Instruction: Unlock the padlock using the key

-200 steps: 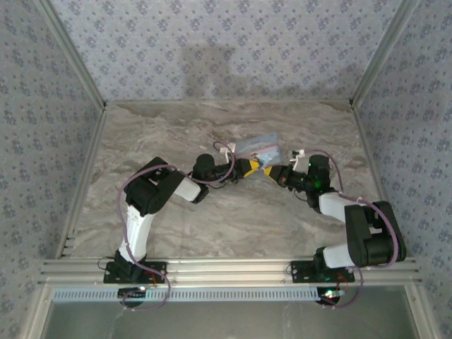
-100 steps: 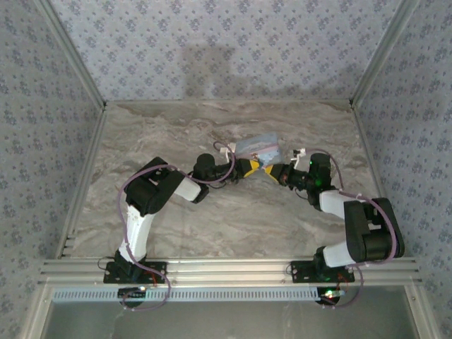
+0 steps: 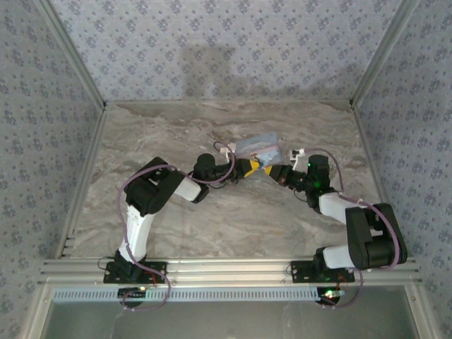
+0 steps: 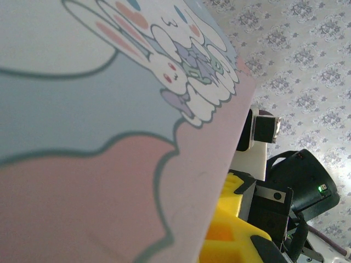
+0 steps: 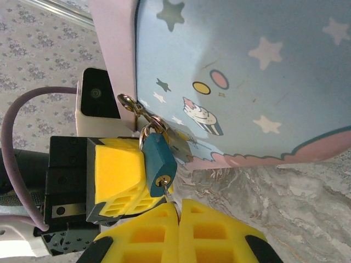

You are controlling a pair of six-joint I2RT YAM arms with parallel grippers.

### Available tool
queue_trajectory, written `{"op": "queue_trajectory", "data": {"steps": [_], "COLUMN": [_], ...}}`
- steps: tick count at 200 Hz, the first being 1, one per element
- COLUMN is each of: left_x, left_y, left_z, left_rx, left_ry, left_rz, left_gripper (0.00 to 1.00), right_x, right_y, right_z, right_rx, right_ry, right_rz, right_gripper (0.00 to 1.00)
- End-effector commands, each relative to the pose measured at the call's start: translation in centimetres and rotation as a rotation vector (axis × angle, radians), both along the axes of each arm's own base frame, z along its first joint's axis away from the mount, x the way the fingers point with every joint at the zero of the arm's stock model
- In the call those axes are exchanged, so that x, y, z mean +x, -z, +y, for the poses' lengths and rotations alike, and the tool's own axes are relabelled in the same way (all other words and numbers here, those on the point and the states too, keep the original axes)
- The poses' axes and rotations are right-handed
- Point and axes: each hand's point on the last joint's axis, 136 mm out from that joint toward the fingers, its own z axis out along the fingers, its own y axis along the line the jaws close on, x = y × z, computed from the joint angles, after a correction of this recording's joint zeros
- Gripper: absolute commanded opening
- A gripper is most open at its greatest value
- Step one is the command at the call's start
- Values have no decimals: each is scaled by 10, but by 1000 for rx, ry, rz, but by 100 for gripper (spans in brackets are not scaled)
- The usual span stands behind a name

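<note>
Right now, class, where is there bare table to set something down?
Free: the far strip between tin and back wall; the near middle between the arm bases. Crowded: beside the tin, where left gripper and right gripper meet.

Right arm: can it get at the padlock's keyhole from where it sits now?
Probably yes. The padlock hangs from the tin with its keyhole end facing the shut right gripper close below, no obstacle between. A yellow finger of the left gripper sits beside the lock body, not across the keyhole.
</note>
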Motion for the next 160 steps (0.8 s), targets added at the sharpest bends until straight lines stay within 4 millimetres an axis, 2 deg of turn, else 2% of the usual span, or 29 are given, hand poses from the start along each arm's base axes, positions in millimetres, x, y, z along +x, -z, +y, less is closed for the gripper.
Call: {"op": "queue_trajectory", "data": {"steps": [1, 44, 80, 113, 142, 160], "left_x": [-32, -31, -29, -25, -27, -30], "left_y": [-26, -28, -28, -27, -32, -34], "left_z": [-16, -17, -15, -12, -13, -14], "left_rx": [-69, -72, -72, -71, -78, -81], "left_ry": [147, 143, 138, 127, 144, 157], "left_rz": [-105, -108, -108, -104, -110, -113], "left_gripper": [0, 0, 0, 0, 0, 0], "right_x": [15, 15, -3, -14, -10, -3], "right_y": [-17, -34, -26, -15, -12, -18], "right_z": [-1, 14, 23, 19, 15, 17], "right_rx": [49, 221, 105, 29, 26, 44], "right_ry": [32, -41, -108, -124, -107, -89], "right_rz": [-44, -7, -54, -79, -72, -63], "right_gripper": [0, 0, 0, 0, 0, 0]}}
